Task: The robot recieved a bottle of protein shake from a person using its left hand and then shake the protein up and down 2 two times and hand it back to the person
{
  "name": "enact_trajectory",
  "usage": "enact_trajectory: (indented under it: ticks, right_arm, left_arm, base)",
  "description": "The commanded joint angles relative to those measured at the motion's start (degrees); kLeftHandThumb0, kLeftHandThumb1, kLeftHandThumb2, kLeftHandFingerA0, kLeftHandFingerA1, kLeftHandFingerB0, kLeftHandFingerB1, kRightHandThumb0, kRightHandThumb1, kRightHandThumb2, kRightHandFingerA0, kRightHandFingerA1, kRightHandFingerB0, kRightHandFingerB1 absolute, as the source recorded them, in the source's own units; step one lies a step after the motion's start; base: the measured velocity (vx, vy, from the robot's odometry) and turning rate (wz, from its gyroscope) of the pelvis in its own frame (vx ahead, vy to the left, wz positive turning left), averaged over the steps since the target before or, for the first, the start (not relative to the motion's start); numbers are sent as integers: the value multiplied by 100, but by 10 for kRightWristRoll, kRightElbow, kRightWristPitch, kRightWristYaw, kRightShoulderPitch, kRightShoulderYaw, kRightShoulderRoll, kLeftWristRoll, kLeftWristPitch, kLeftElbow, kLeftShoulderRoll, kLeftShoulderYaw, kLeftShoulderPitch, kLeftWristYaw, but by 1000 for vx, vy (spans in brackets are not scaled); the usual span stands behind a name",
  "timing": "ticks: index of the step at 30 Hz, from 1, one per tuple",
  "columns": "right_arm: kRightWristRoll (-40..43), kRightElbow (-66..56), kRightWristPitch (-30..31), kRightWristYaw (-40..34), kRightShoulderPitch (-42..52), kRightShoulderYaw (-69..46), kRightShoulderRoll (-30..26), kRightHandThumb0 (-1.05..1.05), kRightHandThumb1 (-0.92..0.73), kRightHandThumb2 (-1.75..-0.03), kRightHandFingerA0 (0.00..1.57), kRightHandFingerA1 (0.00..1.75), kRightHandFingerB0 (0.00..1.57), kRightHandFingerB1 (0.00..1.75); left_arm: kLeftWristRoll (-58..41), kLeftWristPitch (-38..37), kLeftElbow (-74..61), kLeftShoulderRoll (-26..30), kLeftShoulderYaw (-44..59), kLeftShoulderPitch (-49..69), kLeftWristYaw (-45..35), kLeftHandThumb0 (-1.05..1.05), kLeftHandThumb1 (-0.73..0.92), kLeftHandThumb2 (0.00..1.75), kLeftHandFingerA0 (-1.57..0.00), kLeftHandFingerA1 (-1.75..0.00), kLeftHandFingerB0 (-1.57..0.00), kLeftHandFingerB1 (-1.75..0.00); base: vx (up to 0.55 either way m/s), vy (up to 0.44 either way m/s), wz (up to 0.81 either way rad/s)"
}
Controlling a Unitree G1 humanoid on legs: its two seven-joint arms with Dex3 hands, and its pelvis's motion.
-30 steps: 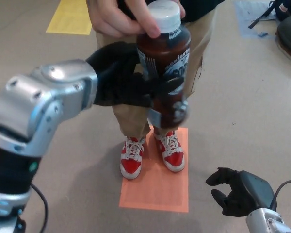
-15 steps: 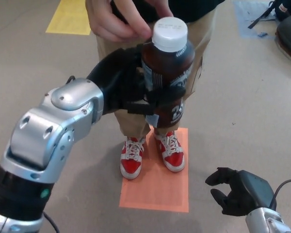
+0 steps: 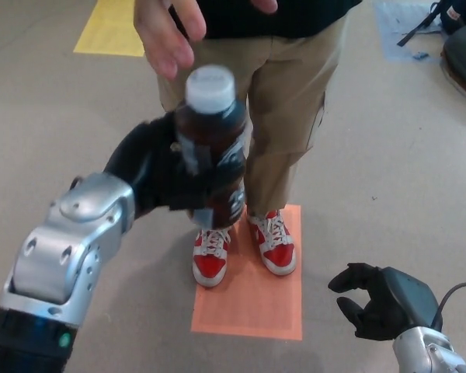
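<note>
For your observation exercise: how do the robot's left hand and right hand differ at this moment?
The left hand is raised in front of the person; the right hand hangs low. The left hand is shut on the bottle; the right hand holds nothing, fingers loosely curled. Both are black.

The protein shake bottle [image 3: 211, 140] is smeared by motion blur, so its label cannot be read, and its middle is covered by the fingers of the left hand [image 3: 167, 175]. The person [image 3: 279, 93] is cut off at the top edge above the waist, and only part of the person's hand [image 3: 165, 35] is shown. The right forearm [image 3: 377, 299] is cropped at the bottom edge. A dark object [image 3: 462, 54] at the right edge cannot be identified.
</note>
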Motion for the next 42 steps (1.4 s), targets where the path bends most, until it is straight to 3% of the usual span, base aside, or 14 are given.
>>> enact_trajectory:
  ticks: [1,4,11,16,21,23,25,32,33,34,37,38,41,42]
  right_arm:
    - [-3,5,0,-5,6,-1,-1,-42,-71,-74,94,80,80,53]
    - [-2,4,-7,-6,8,-1,0,-43,-69,-80,95,91,79,55]
    - [3,5,-8,-2,8,-6,-3,-46,-72,-75,93,83,78,56]
    - [0,4,-9,-5,4,-5,-3,-44,-71,-76,93,76,79,56]
    - [1,5,-1,-3,1,-7,0,-46,-74,-74,89,75,78,53]
    - [4,5,0,-1,0,-11,-2,-43,-71,-75,91,74,80,53]
    - [4,5,-3,-1,1,-12,-2,-41,-69,-79,94,81,80,53]
    - [-1,4,-7,-4,-3,-10,-6,-48,-75,-73,92,83,78,55]
    - [-2,4,-6,-6,-3,-9,-6,-47,-75,-74,94,85,79,54]
    - [-1,4,-4,-5,-3,-10,-5,-46,-74,-74,95,84,80,54]
    - [1,4,0,-2,-6,-12,0,-45,-74,-75,93,79,80,53]
    - [2,4,0,-2,-8,-13,1,-44,-71,-76,91,74,80,53]
    - [1,4,2,-2,-9,-14,-3,-44,-70,-79,92,77,79,56]
    - [-1,4,1,-6,-7,-13,-4,-43,-68,-80,95,80,80,56]
  left_arm:
    - [44,-105,107,0,8,17,1,-20,82,70,-79,-154,-71,-111]
    - [53,-132,151,-1,6,19,2,-19,82,71,-79,-154,-71,-109]
    - [81,-178,217,0,-12,20,-9,-20,80,74,-86,-144,-72,-108]
    - [41,-144,151,0,32,-19,-15,-27,81,70,-80,-155,-65,-104]
    - [-11,-92,66,-10,112,-86,3,-12,81,71,-74,-154,-67,-110]
    - [13,-101,89,-20,95,-52,-12,-17,80,70,-87,-148,-70,-101]
    - [50,-111,140,-18,55,-10,-28,-21,74,73,-85,-137,-73,-93]
    - [77,-147,216,-14,-3,18,-41,-22,74,75,-85,-140,-73,-108]
    - [61,-130,184,-13,14,-2,-37,-26,82,64,-86,-139,-71,-102]
    - [43,-125,165,-15,34,-17,-35,-21,79,67,-76,-154,-72,-103]
    - [16,-108,119,-22,81,-52,-22,-25,77,68,-78,-151,-74,-101]
    - [-5,-95,80,-29,110,-67,-10,-20,84,65,-72,-164,-65,-109]
    - [27,-100,106,-40,87,-26,-25,-18,76,70,-79,-151,-70,-97]
    - [44,-96,130,-38,69,-12,-32,-23,73,75,-84,-147,-70,-103]
  base:
    - [0,0,0]
    - [0,0,0]
    - [0,0,0]
    - [0,0,0]
    - [0,0,0]
    - [0,0,0]
    - [0,0,0]
    - [0,0,0]
    - [0,0,13]
    - [0,0,7]
    - [0,0,0]
    - [0,0,0]
    - [0,0,-2]
    - [0,0,0]
